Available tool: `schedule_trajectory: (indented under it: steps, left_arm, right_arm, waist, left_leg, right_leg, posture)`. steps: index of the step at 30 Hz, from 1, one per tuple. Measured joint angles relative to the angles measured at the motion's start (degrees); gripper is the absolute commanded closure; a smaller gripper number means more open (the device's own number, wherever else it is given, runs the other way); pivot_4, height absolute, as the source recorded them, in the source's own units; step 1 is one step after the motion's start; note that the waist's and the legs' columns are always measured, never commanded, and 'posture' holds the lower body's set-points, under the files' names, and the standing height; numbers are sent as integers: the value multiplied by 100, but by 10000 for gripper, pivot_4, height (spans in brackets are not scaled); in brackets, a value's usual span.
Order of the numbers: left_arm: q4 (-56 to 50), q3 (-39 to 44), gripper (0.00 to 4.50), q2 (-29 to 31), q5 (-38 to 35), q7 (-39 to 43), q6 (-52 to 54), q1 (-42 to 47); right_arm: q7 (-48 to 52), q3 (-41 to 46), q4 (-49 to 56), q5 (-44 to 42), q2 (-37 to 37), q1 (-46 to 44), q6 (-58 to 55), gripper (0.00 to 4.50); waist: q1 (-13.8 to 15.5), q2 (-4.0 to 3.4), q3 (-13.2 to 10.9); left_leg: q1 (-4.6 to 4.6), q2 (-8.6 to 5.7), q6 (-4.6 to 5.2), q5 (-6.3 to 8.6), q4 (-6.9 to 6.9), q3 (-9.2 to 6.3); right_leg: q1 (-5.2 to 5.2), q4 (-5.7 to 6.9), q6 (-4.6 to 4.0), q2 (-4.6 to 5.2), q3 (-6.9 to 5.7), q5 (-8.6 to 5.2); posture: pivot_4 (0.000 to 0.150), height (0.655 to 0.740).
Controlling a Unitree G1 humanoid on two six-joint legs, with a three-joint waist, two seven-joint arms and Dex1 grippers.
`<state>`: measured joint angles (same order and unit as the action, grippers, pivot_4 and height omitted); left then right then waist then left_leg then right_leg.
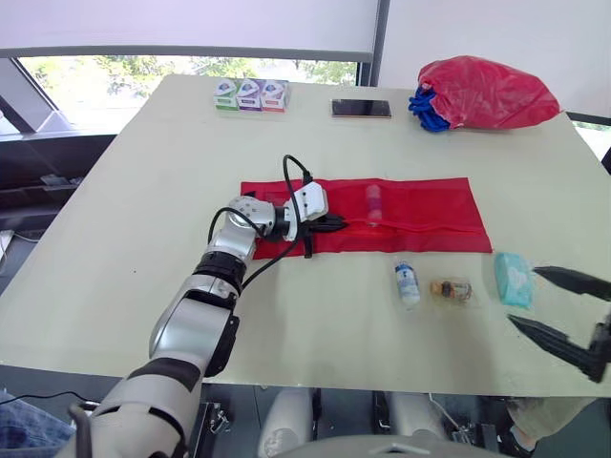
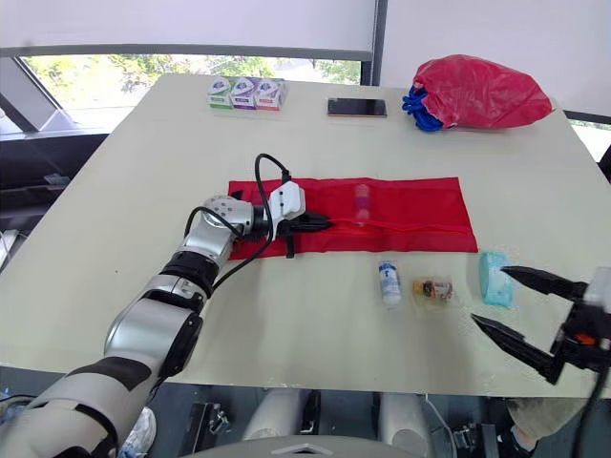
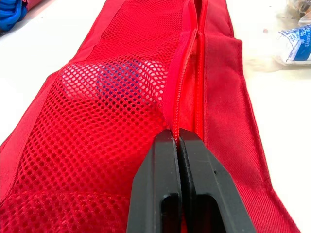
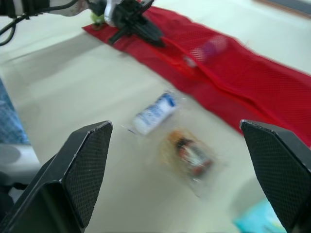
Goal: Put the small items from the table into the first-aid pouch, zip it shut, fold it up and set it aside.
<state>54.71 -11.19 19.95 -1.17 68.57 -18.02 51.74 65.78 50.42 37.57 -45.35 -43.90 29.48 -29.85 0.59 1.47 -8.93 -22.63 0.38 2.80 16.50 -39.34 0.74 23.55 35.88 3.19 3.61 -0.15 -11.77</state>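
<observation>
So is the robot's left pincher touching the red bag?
Touching. The left wrist view shows the left gripper shut, its fingertips pinching the red pouch right on the zipper line.

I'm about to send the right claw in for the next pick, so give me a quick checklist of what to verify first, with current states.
1. Hold on the pouch: ok. The left claw is shut on the red pouch at its zipper line.
2. Picking claw ready: ok. The right claw is open and empty.
3. Target close by: ok. The right claw hovers by the teal packet.
4. All small items packed: not ok. The white bottle, the clear packet and the teal packet lie outside the pouch.
5. Zipper opening wide enough for an item: cannot tell.
</observation>
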Motion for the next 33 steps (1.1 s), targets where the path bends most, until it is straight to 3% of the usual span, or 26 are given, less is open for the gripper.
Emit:
schedule_trajectory:
  steps: [7, 15, 25, 29, 33]
  left_arm:
    - [50, 0, 45000, -12, 3, 13, -18, 5]
    - [69, 0, 45000, -15, 8, 39, -29, 14]
    - [70, -1, 45000, -49, 71, 40, -31, 18]
    - [68, 1, 45000, -76, 103, 38, -32, 32]
    - [61, 5, 45000, -106, 102, 35, -32, 33]
  right_arm:
    - [1156, 936, -1145, -27, -411, 187, 498, 191]
    - [1188, 806, -1198, -117, -529, -22, 524, 191]
    - [-791, -1509, 250, 538, -214, -572, 144, 191]
    - [-1811, -3147, 647, 976, -104, -1339, -348, 191]
    - [-2447, -4156, 696, 1390, -31, -1764, -739, 191]
  waist:
    - [24, 1, -1]
    - [25, 1, 0]
    - [24, -1, 0]
    - [21, 4, 1]
    - [35, 4, 1]
  left_leg:
    - [-1, 1, 1, 0, 2, -1]
    - [-1, 2, 0, 0, 1, 0]
    - [-2, 0, 0, 0, -3, -1]
    - [-3, 0, -1, 0, -5, -3]
    - [-8, -3, -1, 0, -6, -4]
  right_leg:
    - [1, -2, -1, 1, 1, 0]
    - [1, -1, -1, 3, 1, 0]
    - [2, 1, -1, 5, 1, 0]
    - [3, 2, -2, 4, -1, 0]
    - [3, 1, -2, 6, -2, 0]
  posture:
    - [1500, 7400]
    - [1500, 7400]
    - [1500, 7400]
    - [1500, 7400]
    - [1500, 7400]
